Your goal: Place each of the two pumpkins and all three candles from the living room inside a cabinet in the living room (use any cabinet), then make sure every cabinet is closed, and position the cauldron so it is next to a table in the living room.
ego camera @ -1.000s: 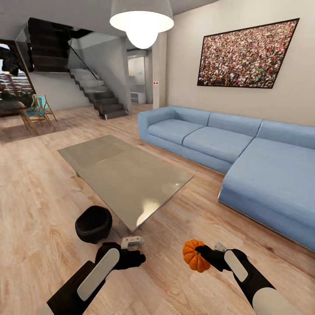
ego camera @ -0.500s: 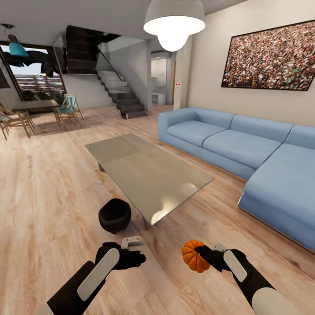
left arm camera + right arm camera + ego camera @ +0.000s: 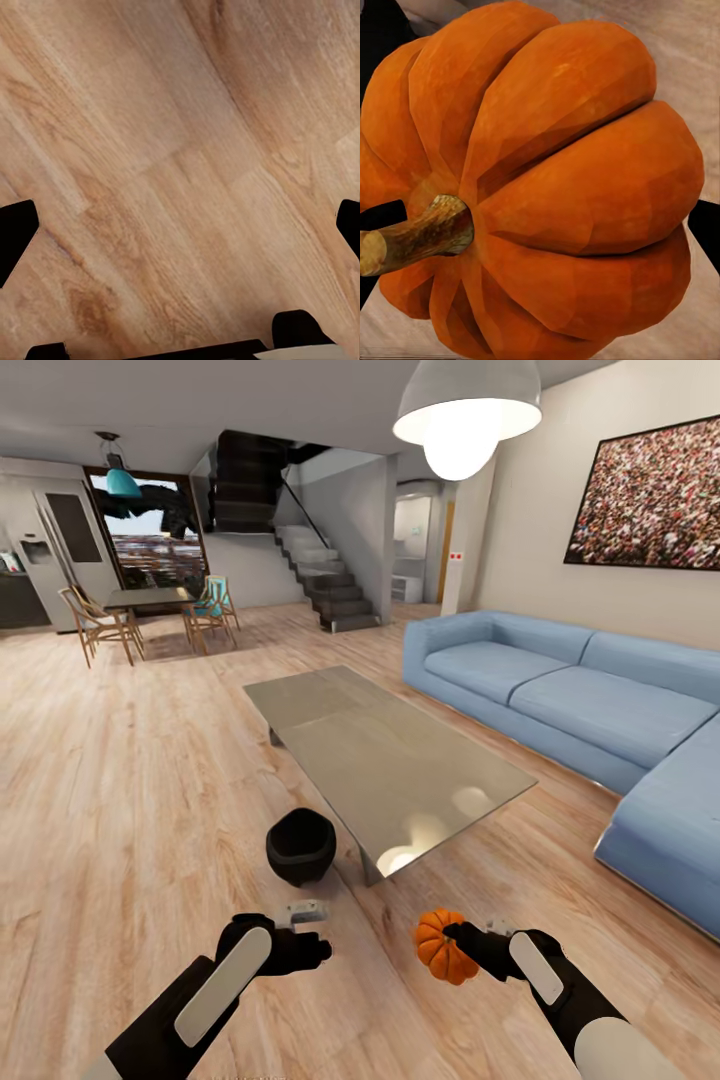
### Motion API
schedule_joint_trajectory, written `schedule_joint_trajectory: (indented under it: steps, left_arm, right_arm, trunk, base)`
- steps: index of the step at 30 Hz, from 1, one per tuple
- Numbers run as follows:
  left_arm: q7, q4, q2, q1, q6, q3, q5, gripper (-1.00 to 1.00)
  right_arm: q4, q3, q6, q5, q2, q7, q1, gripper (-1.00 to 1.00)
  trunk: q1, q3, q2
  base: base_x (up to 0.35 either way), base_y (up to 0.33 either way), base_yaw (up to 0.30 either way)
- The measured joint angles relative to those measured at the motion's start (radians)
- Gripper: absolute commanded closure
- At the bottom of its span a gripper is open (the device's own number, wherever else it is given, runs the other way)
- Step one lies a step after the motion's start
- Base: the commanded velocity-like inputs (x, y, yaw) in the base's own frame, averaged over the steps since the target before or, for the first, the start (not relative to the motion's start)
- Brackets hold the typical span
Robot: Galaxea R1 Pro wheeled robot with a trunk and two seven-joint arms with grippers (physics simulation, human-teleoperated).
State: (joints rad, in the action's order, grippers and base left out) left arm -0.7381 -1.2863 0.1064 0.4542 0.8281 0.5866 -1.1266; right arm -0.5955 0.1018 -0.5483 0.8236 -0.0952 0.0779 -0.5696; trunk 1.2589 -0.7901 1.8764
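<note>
**One pumpkin in hand, cabinet nowhere in view**

Over on the left, the left gripper [image 3: 303, 920] is hanging low above the pale wood plank floor [image 3: 120, 780], and the left wrist view is showing its fingers spread wide with bare boards between them — nothing gripped. Just ahead of it the round black cauldron [image 3: 300, 846] is sitting on the floor, close beside the near corner of the long glass-topped coffee table [image 3: 390, 760]; I'd judge that already counts as next to a table. Moving right, the right gripper [image 3: 462, 940] is clamping the ribbed bright-orange pumpkin [image 3: 442, 946] [image 3: 555, 187], carried at waist height, presumably for transport to a cabinet. Further right, the blue corner sofa [image 3: 590, 710] is lining the wall. Count — one pumpkin, one cauldron.
</note>
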Motion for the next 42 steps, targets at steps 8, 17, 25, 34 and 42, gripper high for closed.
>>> schedule_joint_trajectory:
  steps: [8,17,25,34,42]
  left_arm:
    - [0.0,0.001,0.0,0.0,0.0,-0.019,-0.001,-1.0]
    - [0.0,0.003,0.001,0.0,0.0,-0.025,-0.001,-1.0]
    - [0.0,0.005,0.002,0.0,0.001,-0.035,-0.002,-1.0]
    - [0.0,0.008,0.002,0.0,0.001,-0.046,-0.003,-1.0]
    - [0.004,0.008,0.003,0.0,0.001,-0.046,-0.003,-1.0]
  right_arm:
    - [0.0,0.002,-0.002,-0.001,0.0,0.0,0.001,1.0]
    - [0.0,0.003,-0.003,-0.003,0.0,0.0,0.0,1.0]
    - [0.0,0.003,-0.003,-0.004,0.0,0.0,0.0,1.0]
    - [0.0,0.004,-0.007,-0.006,0.0,0.0,0.0,1.0]
    - [0.0,0.004,-0.007,-0.006,0.0,0.0,0.0,1.0]
  trunk:
    - [0.0,0.004,0.0]
    - [0.0,0.008,0.0]
    - [0.0,0.012,0.0]
    - [0.0,0.016,0.0]
    - [-0.001,0.02,0.0]
  base:
    - [0.0,0.162,0.28]
    - [0.0,0.15,0.28]
    - [0.0,0.098,0.28]
    - [0.01,0.005,0.28]
    - [0.235,0.014,0.28]
